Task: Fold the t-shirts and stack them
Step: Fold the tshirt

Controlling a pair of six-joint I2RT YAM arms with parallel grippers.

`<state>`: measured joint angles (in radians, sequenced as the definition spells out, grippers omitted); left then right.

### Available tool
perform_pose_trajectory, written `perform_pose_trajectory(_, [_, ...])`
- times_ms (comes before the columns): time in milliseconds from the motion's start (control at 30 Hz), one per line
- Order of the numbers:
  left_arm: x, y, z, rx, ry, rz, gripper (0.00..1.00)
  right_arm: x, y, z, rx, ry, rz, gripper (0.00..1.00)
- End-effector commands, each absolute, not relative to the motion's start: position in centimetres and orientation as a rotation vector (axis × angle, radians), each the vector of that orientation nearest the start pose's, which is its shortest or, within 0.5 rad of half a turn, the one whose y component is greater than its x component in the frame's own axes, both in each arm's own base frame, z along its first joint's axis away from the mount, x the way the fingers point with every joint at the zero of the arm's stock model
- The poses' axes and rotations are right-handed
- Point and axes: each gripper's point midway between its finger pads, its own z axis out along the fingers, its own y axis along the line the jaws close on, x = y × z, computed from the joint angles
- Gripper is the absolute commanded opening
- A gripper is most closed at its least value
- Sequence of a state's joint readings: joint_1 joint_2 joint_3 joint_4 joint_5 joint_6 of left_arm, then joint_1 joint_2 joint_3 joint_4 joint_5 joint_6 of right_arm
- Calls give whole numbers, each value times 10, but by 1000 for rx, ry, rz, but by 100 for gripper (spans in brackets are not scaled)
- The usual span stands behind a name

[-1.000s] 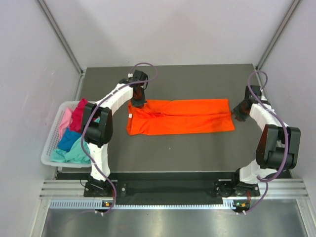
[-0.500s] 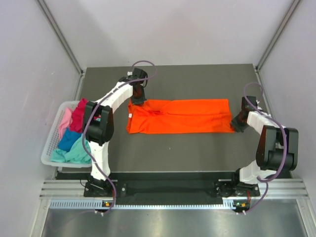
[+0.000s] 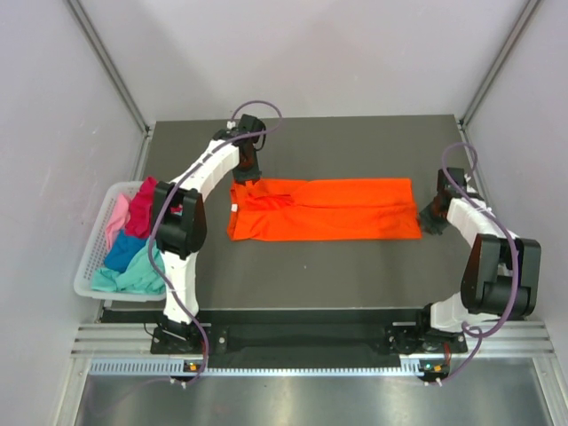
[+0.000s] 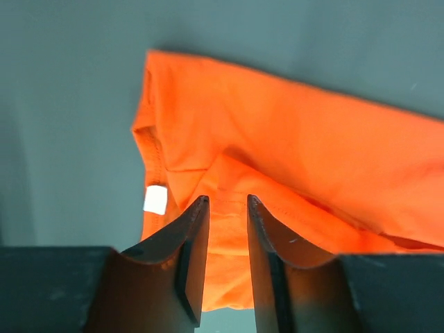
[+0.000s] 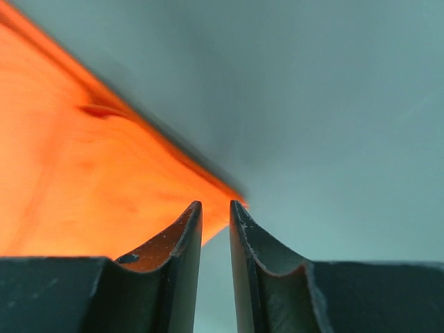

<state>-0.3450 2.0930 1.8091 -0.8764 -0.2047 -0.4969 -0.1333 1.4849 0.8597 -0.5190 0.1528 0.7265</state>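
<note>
The bright orange t-shirt (image 3: 324, 209) lies folded into a long strip across the middle of the dark table (image 3: 355, 146). My left gripper (image 3: 245, 176) hovers at its far left corner. In the left wrist view (image 4: 225, 201) its jaws stand a narrow gap apart, empty, with orange cloth (image 4: 291, 139) and a white label (image 4: 155, 199) below. My right gripper (image 3: 427, 219) is at the shirt's near right corner. In the right wrist view (image 5: 216, 205) its jaws are narrowly apart and empty, the blurred orange corner (image 5: 83, 180) just beyond them. Magenta (image 3: 142, 206), pale pink (image 3: 115, 218) and teal (image 3: 133, 278) shirts lie crumpled in the basket.
A white lattice basket (image 3: 84, 266) stands off the table's left edge, beside the left arm. Grey walls close in on the left, right and back. A metal rail runs along the near edge by the arm bases.
My left gripper has drawn back a little toward the far edge. My right gripper has moved nearer along the shirt's right edge to its near corner. The shirt has not moved.
</note>
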Motion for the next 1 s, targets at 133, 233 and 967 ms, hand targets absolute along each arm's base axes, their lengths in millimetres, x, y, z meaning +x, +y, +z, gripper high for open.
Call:
perform_pose_trajectory(133, [449, -148, 148, -217, 2586, -66, 35, 358, -22, 99, 995, 2329, 195, 24])
perform_pose_trajectory(233, [437, -161, 149, -176, 2604, -166, 34, 374, -12, 94, 960, 2334, 280, 24])
perform_pose_trajectory(967, [399, -182, 87, -277, 2733, -347, 25, 394, -28, 69, 1020, 2313, 182, 23])
